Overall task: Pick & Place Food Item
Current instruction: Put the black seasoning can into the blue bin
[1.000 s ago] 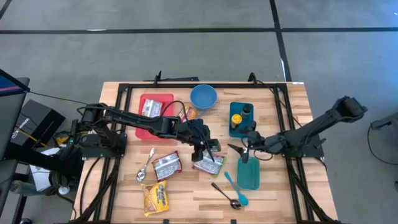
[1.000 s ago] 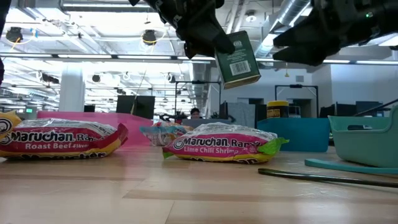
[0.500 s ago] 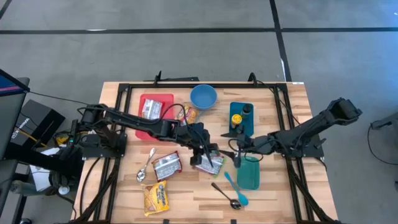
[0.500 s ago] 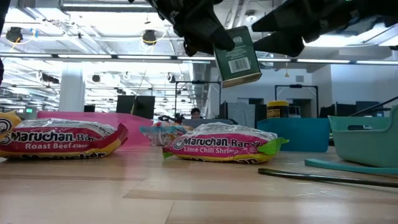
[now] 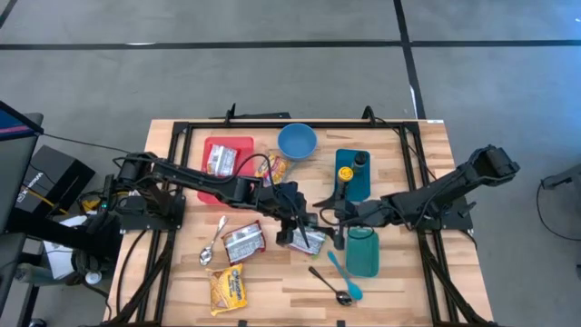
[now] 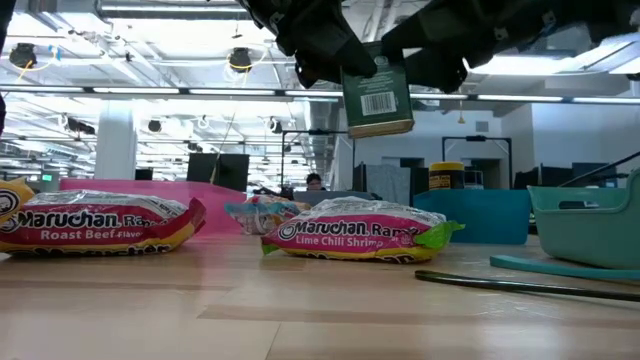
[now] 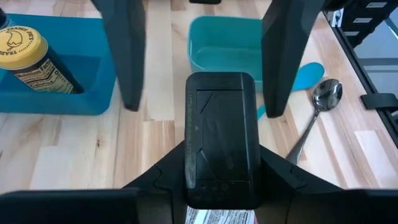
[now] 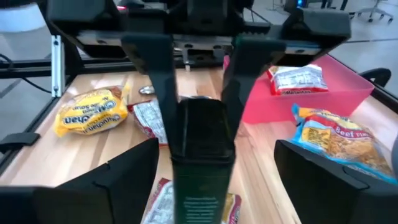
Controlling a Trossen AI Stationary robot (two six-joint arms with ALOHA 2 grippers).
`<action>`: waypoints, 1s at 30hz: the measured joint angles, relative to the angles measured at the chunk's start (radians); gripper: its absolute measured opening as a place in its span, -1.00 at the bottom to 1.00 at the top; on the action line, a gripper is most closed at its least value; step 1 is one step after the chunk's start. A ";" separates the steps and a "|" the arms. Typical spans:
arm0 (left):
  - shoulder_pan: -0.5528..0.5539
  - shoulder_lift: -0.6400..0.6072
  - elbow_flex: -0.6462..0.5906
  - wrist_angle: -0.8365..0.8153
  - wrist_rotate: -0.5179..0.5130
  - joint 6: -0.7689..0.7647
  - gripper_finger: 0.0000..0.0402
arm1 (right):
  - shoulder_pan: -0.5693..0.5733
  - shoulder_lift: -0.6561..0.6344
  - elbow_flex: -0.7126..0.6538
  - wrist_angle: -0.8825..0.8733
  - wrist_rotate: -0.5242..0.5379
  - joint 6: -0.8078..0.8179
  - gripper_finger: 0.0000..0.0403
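Mid-table, above a Maruchan Ramen "Lime Chili Shrimp" packet; a "Roast Beef Flavor" packet lies beside it, a teal cup and spoon close by, and a blue tray holds a yellow-lidded jar. The left gripper pinches a dark green box, barcode visible, in the air. The right gripper, fingers spread wide, straddles the box's far end.
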 joint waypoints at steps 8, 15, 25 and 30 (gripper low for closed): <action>0.000 0.000 0.000 0.000 -0.023 0.000 -0.33 | 0.003 0.000 0.000 -0.012 0.000 0.026 0.36; 0.002 0.000 0.000 0.003 -0.023 0.000 -0.40 | 0.002 0.000 0.000 -0.013 0.000 0.042 0.20; 0.002 0.000 0.000 0.007 -0.023 -0.001 -0.40 | 0.002 0.000 0.000 -0.014 0.002 0.049 -0.30; 0.002 0.000 0.000 0.007 -0.023 -0.004 -0.40 | 0.003 0.000 0.000 -0.016 0.002 0.048 -0.41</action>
